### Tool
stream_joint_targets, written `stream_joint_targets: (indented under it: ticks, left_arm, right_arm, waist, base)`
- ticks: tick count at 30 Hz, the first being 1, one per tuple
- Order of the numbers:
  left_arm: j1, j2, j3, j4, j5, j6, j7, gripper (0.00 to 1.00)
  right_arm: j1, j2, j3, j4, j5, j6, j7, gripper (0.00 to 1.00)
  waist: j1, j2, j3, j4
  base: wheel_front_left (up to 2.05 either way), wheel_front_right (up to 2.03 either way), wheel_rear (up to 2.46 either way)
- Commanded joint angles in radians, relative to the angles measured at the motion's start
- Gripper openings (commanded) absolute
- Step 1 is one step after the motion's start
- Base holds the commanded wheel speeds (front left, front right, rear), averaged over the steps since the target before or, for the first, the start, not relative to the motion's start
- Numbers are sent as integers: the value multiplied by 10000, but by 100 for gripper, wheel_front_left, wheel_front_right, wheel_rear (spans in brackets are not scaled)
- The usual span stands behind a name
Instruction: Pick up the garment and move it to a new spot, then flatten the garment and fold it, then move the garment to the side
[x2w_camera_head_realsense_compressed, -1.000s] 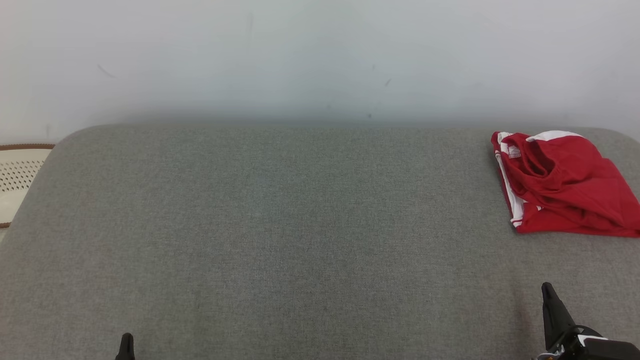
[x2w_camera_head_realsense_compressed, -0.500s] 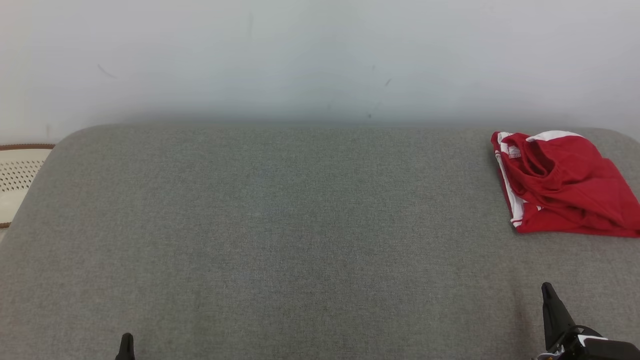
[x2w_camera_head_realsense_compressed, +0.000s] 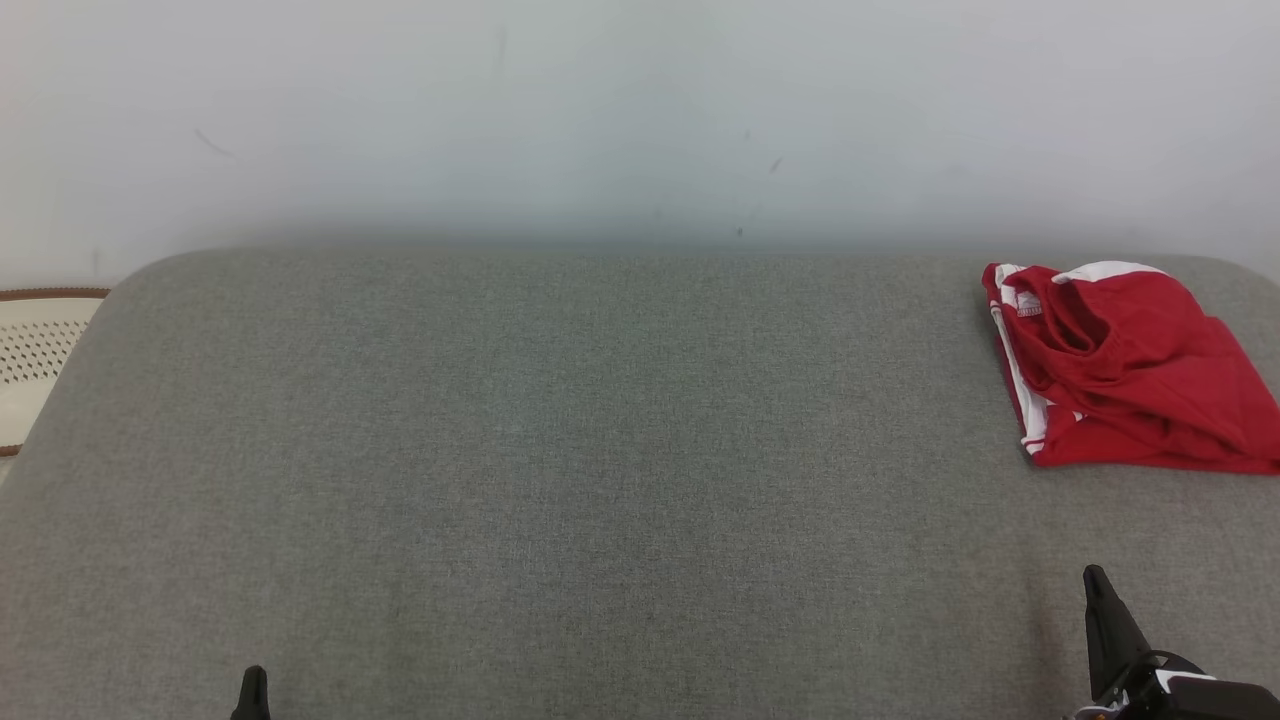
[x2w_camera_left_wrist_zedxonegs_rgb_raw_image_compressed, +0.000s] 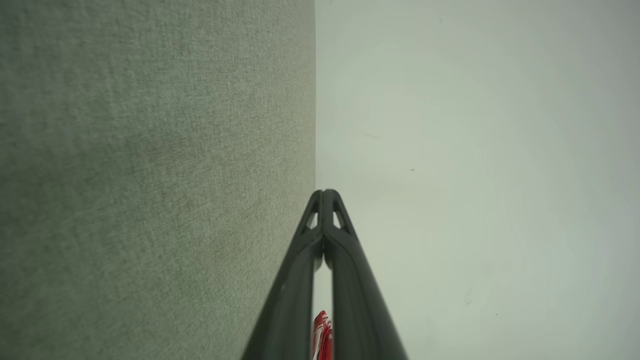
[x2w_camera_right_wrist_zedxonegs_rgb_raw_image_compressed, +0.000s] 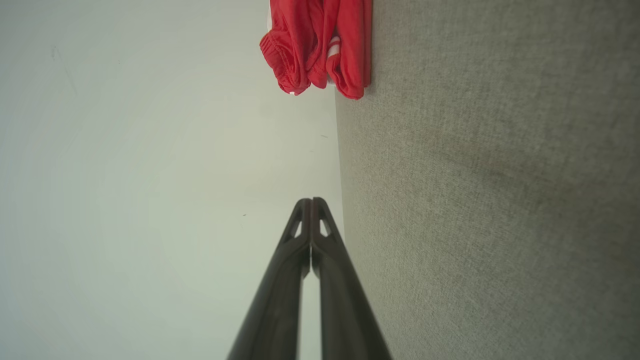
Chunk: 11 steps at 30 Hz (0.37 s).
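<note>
Red garment with white trim (x2w_camera_head_realsense_compressed: 1130, 370) lies in a loosely folded heap at the far right of a grey woven-fabric surface with rounded corners (x2w_camera_head_realsense_compressed: 600, 450). It is close to the back edge and runs out of the head view's right side.

From the left, a cream perforated object with a brown rim (x2w_camera_head_realsense_compressed: 35, 360) sits beyond the surface's left end, partly cut off by the frame. At the lower left, the dark tip of the left hand (x2w_camera_head_realsense_compressed: 251, 695) pokes up over the near part of the surface. Its wrist view shows the two long fingers (x2w_camera_left_wrist_zedxonegs_rgb_raw_image_compressed: 295, 280) pressed together with nothing between them. The broad middle of the surface is plain grey cloth, with a pale wall (x2w_camera_head_realsense_compressed: 640, 120) behind it. At the lower right, the right hand (x2w_camera_head_realsense_compressed: 1096, 585) points up, its tips likewise together and gripping nothing. It is well apart from the garment, which lies farther back on the same side.
</note>
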Motion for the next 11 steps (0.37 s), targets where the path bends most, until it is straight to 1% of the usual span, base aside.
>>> stream_joint_targets:
  ticks: [1,11]
  left_arm:
    - [-81,-13,32,41,42,-42,34,0]
    - [-81,-13,33,39,44,-43,36,0]
  right_arm:
    - [-95,31,-9,32,-58,4,33,0]
    - [-95,34,-13,32,-59,4,37,0]
  waist:
    - [0,0,0,0]
    - [0,0,0,0]
  base:
    - [0,0,0]
    - [0,0,0]
